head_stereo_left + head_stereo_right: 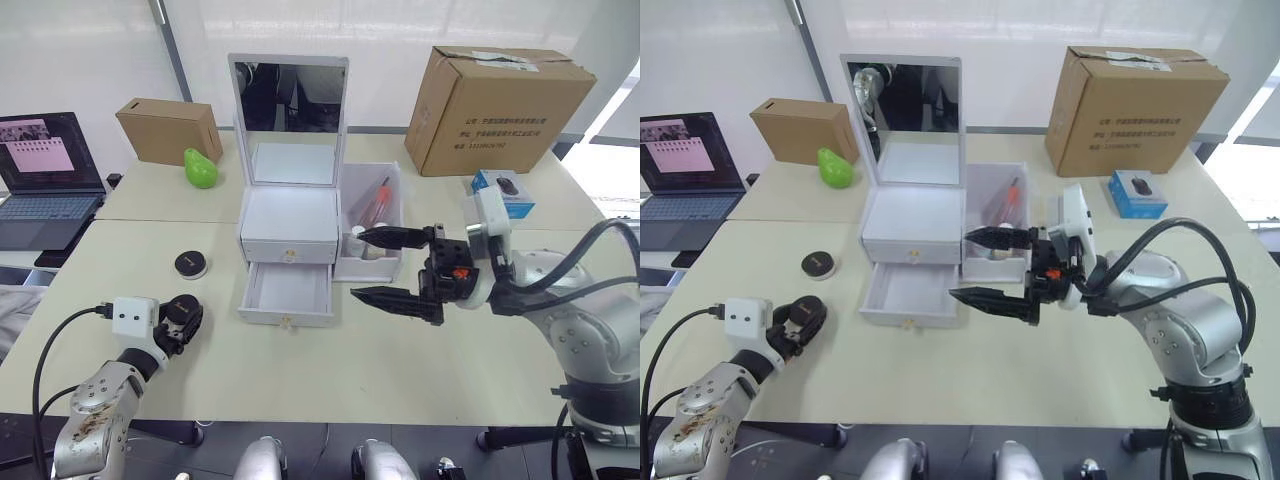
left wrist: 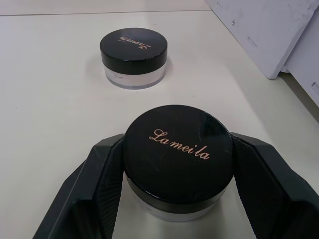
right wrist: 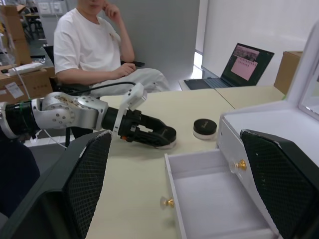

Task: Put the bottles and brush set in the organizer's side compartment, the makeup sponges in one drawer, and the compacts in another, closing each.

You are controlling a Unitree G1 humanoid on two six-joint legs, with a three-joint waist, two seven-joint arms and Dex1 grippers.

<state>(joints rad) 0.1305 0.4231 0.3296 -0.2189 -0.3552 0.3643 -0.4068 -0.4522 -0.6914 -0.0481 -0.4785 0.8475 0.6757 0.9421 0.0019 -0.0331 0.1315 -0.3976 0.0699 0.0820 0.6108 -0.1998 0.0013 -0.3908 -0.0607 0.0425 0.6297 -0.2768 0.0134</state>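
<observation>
Left gripper (image 2: 177, 199) clamped on compact (image 2: 178, 158), base visible between fingers. Right gripper (image 1: 385, 267) spread, empty, higher than lower drawer (image 1: 290, 293), pulled out. Second compact (image 1: 191, 264) apart.

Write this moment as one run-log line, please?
left gripper: shut on compact | right gripper: open, empty | lower drawer: open | second compact: on table

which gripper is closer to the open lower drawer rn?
Left. The right gripper hovers open well above the open lower drawer's level. The left gripper sits closer, toward the table's near left, shut on a compact.
</observation>
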